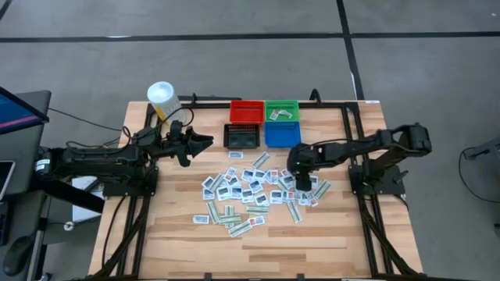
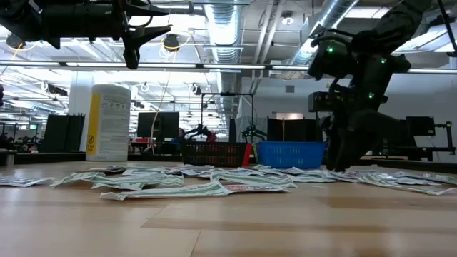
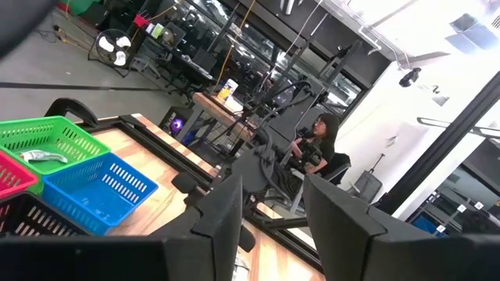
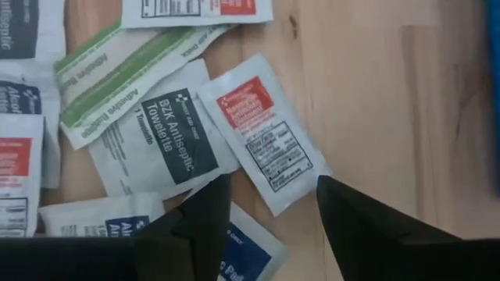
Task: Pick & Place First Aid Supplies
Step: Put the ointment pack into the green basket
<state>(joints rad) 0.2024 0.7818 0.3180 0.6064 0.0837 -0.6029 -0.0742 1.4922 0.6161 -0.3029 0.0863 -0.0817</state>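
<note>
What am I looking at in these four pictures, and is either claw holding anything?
These are two dark robot arms at a wooden table, each ending in a two-finger claw. One camera looks straight down, one sits level with the tabletop, and one rides on each wrist.

Scattered mid-table are small flat first aid packets, white squares and narrow green-white strips. Behind them sit four small plastic bins: red, green, black and blue. A white cylindrical tub with a yellow label stands at the far left corner.

The right gripper is low over the packets, fingers apart, holding nothing. The left gripper waits raised near the tub, open and empty.
</note>
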